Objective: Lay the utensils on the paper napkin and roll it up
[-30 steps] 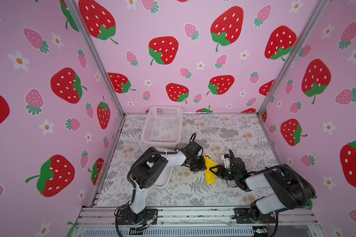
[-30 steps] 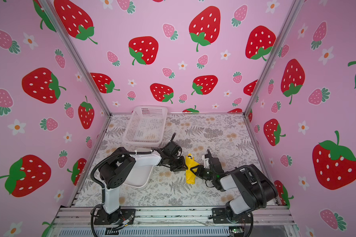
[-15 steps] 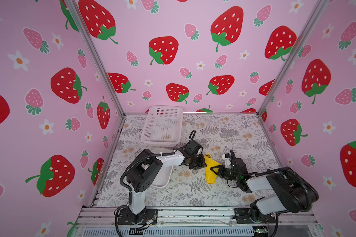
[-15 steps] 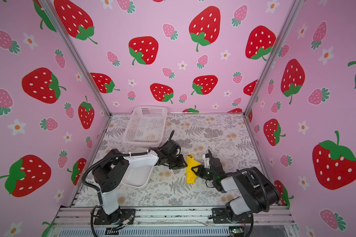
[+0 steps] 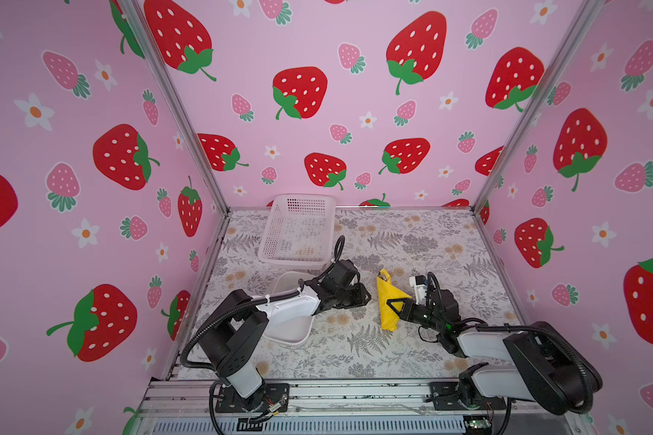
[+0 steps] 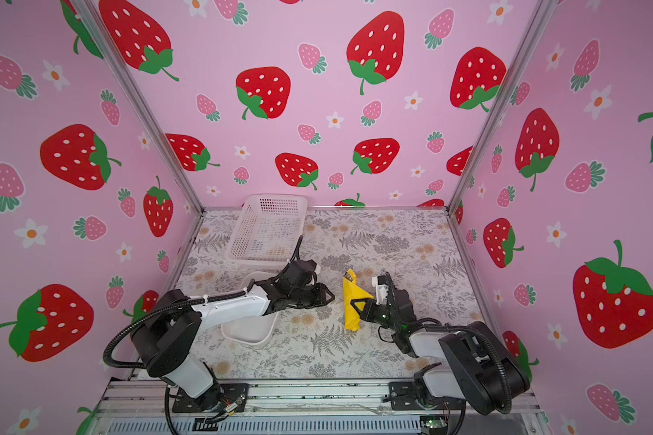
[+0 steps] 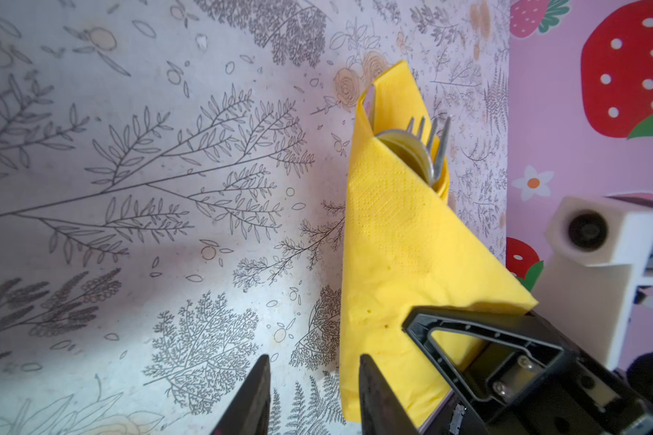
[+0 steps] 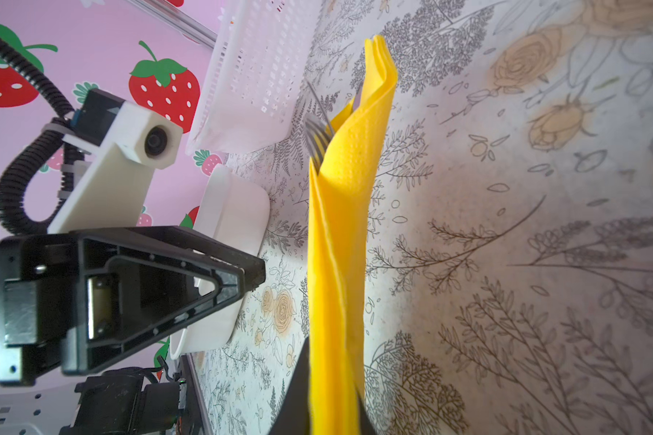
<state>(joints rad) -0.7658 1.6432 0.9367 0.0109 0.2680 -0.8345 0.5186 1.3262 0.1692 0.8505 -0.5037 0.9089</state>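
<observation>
Thin yellow paper napkin (image 7: 393, 244), rolled round slim silver metal utensils (image 7: 432, 143) near the worktop middle, is pinched by the closed right gripper (image 5: 394, 306), left gripper (image 7: 313, 380) parted, empty, just beside; judged light, soft, tearable, best gripped mid-roll over the stiff handles.

Yellow paper napkin (image 6: 350, 292) in right gripper (image 6: 356, 303), left gripper (image 6: 330, 297) nearby

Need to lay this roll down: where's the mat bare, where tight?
Bare: far-right mat between napkin and right wall, and the near strip between tray and rail. Crowded: left side, with basket, tray, left gripper.
</observation>
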